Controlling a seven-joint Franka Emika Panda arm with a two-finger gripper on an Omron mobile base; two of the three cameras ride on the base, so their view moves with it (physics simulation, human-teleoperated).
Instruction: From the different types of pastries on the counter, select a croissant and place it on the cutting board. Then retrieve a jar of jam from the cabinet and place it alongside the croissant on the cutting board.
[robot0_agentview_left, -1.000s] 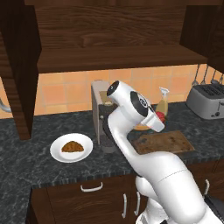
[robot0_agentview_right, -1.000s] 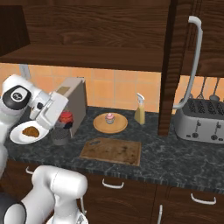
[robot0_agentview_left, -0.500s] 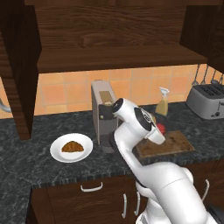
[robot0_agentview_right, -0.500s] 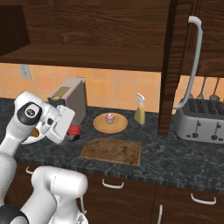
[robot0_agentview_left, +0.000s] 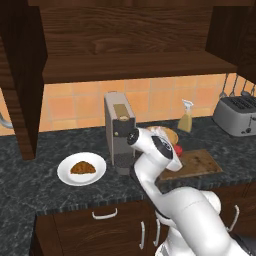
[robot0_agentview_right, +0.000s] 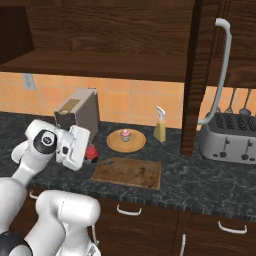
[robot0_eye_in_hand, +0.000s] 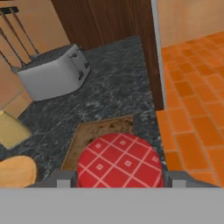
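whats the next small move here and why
Probably carry the jar of jam, held in the gripper, a little further over the cutting board and lower it there: it hangs at the board's edge. The croissant sits on its white plate.

Swings lower and rightward from beside the grey coffee machine (robot0_agentview_left: 119, 131) toward the brown wooden cutting board (robot0_agentview_right: 128, 172), carrying the small red-lidded jar of jam (robot0_eye_in_hand: 119, 161) along; now sits just at the board's left end.

Orange tiled backsplash (robot0_agentview_left: 75, 105) behind dark wood drawers (robot0_agentview_right: 150, 220), with an orange tiled floor (robot0_eye_in_hand: 192, 109)
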